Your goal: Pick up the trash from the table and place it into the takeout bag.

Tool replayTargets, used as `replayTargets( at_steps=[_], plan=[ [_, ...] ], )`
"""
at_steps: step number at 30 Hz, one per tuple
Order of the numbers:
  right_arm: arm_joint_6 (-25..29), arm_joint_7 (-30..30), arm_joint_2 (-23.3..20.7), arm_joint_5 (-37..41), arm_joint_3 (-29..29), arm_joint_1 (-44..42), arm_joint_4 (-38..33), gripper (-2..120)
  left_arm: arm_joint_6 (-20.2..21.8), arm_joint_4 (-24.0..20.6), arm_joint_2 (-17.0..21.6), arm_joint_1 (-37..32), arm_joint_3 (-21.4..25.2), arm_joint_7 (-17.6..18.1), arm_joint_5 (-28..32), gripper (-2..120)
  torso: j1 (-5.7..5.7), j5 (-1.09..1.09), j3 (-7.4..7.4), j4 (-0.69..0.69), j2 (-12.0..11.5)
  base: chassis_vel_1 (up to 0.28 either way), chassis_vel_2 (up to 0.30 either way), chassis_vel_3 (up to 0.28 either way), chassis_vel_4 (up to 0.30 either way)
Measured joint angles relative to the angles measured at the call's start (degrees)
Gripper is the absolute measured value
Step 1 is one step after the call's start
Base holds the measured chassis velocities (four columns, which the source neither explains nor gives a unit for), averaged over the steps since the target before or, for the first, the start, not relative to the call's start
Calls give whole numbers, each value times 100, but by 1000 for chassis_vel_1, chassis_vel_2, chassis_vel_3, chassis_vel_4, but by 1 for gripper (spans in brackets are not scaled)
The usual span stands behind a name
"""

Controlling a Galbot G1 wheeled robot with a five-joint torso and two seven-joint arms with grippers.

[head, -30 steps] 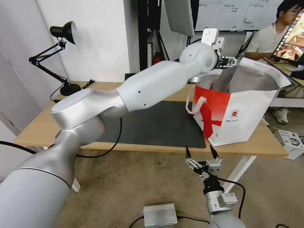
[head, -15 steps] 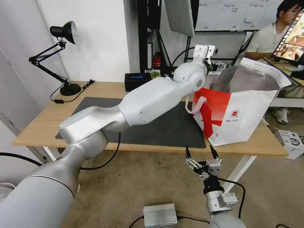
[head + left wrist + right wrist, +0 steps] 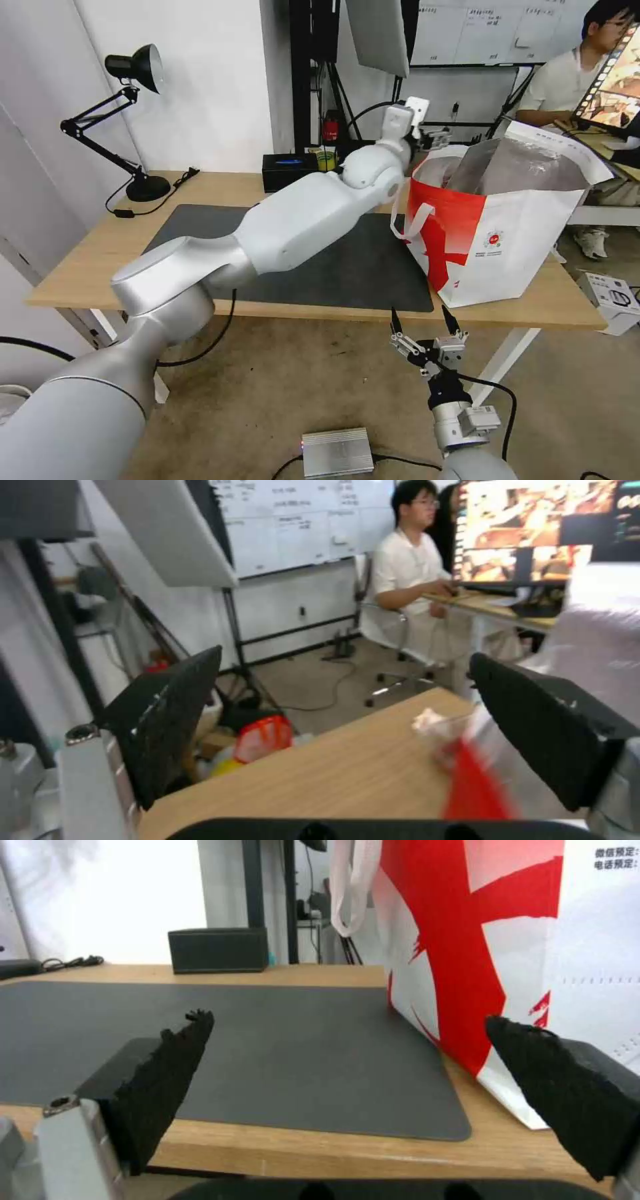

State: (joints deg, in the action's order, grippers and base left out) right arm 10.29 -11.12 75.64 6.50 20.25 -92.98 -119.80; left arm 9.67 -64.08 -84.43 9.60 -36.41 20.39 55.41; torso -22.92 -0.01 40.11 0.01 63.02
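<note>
now that the left gripper (image 3: 437, 138) has pulled back from the takeout bag (image 3: 507, 247), jaws wide and empty, the table (image 3: 87, 267) looks trash-free.

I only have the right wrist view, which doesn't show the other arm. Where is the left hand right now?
Observer: The left hand is raised at the far side of the takeout bag, level with its open top.
Operator: Is it carrying anything?
Observer: No. In the left wrist view its fingers are spread wide with nothing between them.
Operator: And where is my right hand relative to the table?
Observer: The right hand is open, in front of the table and slightly above its top, fingertips pointing level toward the bag's near corner.
</note>
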Motion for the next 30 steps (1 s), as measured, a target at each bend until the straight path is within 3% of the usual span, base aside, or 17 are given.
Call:
replayTargets(
  at_steps=[7,18,21,30],
  plan=[
    [0,0,0,0,0,0,0,100,-358,-104,278,-403,133,-167,-566,100,0,0,0,-2,0,0,0,0,0],
    [0,0,0,0,0,0,0,100,-657,-133,652,-658,322,-382,-796,100,0,0,0,-2,0,0,0,0,0],
    [0,0,0,0,0,0,0,100,-744,-287,1009,-800,345,-656,-799,100,0,0,0,-1,0,0,0,0,0],
    [0,0,0,0,0,0,0,100,-744,-955,1706,-1401,613,-853,-726,100,0,0,0,0,0,0,0,0,0]
  ],
)
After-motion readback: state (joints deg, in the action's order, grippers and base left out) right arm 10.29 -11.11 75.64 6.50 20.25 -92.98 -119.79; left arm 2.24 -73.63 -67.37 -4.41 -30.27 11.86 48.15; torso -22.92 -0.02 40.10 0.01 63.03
